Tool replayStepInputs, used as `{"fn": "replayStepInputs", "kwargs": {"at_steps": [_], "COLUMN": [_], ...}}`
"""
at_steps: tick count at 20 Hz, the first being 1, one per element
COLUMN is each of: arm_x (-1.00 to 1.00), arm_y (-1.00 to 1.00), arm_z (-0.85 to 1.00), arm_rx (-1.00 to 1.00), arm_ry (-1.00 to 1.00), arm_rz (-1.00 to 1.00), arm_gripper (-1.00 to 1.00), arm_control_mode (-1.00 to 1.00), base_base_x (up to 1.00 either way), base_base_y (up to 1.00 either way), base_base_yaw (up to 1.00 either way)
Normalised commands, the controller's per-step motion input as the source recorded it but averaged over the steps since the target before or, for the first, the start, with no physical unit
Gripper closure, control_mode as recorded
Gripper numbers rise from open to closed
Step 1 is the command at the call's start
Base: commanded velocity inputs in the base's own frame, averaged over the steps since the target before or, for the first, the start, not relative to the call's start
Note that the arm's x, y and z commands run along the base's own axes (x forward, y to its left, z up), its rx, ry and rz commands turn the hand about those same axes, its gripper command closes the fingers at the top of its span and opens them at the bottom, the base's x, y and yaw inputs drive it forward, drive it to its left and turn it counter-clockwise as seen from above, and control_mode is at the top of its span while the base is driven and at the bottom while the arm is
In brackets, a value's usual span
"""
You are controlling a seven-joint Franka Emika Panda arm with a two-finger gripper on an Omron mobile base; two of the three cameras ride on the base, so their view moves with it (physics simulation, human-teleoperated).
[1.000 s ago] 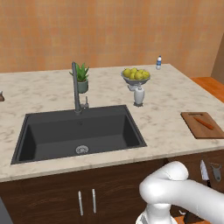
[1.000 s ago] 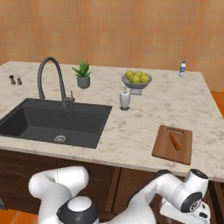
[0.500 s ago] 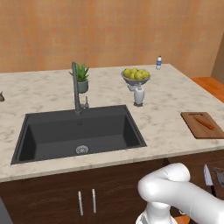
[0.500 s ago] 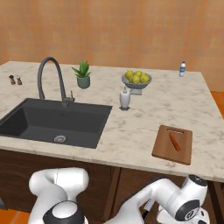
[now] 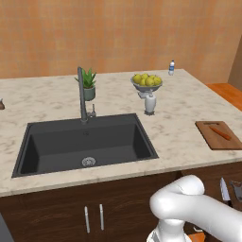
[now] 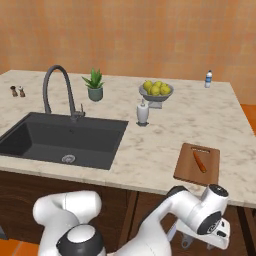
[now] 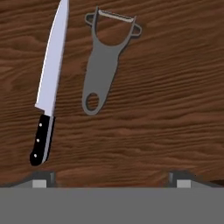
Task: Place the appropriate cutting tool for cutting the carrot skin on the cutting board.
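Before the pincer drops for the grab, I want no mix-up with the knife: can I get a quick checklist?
1. Pincer open: ok.
2. Peeler in sight, lying flat on dark wood: ok.
3. Knife apart from peeler, not touching: ok.
4. Pincer centred over peeler: not ok, peeler lies farther ahead.
5. Cutting board has free room beside the carrot: ok.
6. Height above peeler: cannot tell.

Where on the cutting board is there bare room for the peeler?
The cutting board is bare on its left half, beside the carrot, which lies right of centre. Down on the dark wood, peeler and knife lie close together.
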Motion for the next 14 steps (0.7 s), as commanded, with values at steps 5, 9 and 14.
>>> {"fn": "replayStepInputs", "kwargs": {"at_steps": [5, 9, 14], "arm_x": [0.0, 0.02, 0.27], "arm_y": [0.0, 0.0, 0.0], "arm_z": [-0.39, -0.36, -0.15], "arm_rx": [0.0, 0.0, 0.0], "arm_ry": [-0.04, -0.06, -0.06], "arm_rz": [-0.15, -0.17, -0.14], "arm_gripper": [-1.0, -1.0, -1.0], "arm_control_mode": [-1.0, -1.0, -1.0], "base_base_x": [0.0, 0.0, 0.0], "base_base_y": [0.0, 0.0, 0.0], "base_base_yaw": [0.0, 0.0, 0.0]}}
